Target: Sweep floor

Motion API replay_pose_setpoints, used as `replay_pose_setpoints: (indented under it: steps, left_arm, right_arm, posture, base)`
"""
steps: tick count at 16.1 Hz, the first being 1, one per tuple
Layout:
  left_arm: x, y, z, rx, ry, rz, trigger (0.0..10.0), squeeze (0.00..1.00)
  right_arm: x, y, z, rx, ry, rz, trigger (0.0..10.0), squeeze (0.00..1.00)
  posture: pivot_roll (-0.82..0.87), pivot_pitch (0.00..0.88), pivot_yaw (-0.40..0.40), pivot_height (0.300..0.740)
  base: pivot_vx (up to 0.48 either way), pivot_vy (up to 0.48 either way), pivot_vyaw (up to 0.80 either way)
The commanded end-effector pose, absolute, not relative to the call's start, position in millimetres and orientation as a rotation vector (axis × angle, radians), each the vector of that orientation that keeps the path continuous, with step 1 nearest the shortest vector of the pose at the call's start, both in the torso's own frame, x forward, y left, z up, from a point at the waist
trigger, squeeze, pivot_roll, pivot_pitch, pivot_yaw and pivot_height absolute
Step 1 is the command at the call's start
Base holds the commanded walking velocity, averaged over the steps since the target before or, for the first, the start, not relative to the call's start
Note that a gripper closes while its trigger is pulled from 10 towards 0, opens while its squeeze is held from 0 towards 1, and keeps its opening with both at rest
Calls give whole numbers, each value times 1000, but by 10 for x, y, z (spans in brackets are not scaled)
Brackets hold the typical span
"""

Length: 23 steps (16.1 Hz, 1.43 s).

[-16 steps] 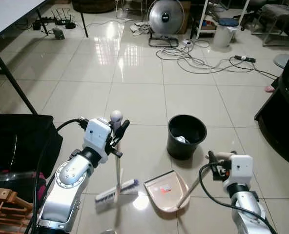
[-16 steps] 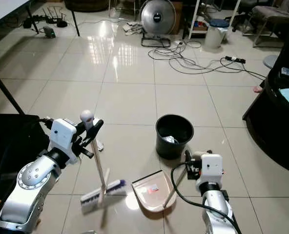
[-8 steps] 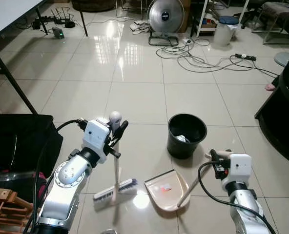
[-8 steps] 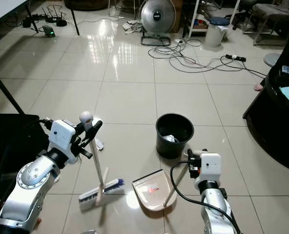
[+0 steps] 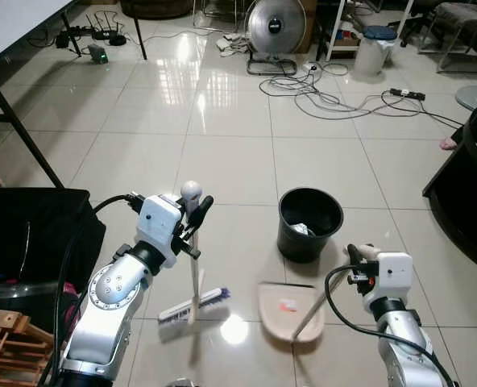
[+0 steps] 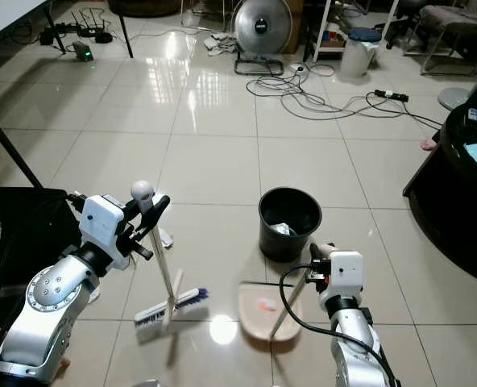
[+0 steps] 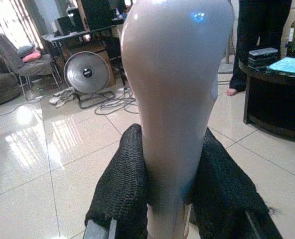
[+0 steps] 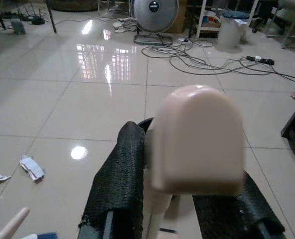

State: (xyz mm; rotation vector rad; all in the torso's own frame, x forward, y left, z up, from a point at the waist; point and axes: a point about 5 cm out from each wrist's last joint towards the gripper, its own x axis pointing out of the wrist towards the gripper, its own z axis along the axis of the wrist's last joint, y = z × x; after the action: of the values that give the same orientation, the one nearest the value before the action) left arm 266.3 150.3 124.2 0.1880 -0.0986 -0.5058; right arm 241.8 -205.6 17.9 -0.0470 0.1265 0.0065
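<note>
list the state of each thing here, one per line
broom: upright, bristles on the floor, handle top held in the left gripper
dustpan: tilted, a sticker on it, handle held in the right gripper
bin: upright, open, some trash inside
fan: standing on the floor
</note>
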Motion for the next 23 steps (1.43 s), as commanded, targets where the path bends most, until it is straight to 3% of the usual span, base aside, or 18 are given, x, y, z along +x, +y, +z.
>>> replay_pose_setpoints:
  steps: [1,5,11,13,20,21,23]
  left_arm:
    - [2649,1520,1319,204,-141,-512,10000,0]
    - [2658,1545,1341,217,-154,-517,10000,0]
    - [2690,1520,1442,225,-173,-519,10000,0]
    - [2711,1506,1460,226,-176,-525,10000,0]
    - [2690,1495,1588,243,-185,-537,10000,0]
    - [2677,1457,1601,243,-186,-543,10000,0]
    - [2671,1417,1596,242,-186,-547,10000,0]
  right_arm:
    - [2446,-2104,239,-53,83,39,0,0]
    - [2515,-1897,374,-47,36,412,0,0]
    - [2485,-1917,544,-77,116,882,0,0]
    - [2449,-1985,477,-220,205,1064,0,0]
    - [2585,-2048,507,-320,237,1140,0,0]
    - [2601,-2079,501,-354,242,1139,10000,0]
    - [2601,-2123,487,-345,268,1142,10000,0]
  posture:
    - [81,66,16,740]
    - [81,55,21,740]
    - [75,49,24,740]
    - [78,50,26,740]
    - [97,65,38,740]
    - [99,68,39,740]
    - [104,67,38,740]
  base:
    - [0,0,0]
    - [0,0,0]
    - [0,0,0]
    - [0,0,0]
    - [0,0,0]
    - [0,0,0]
    - [0,0,0]
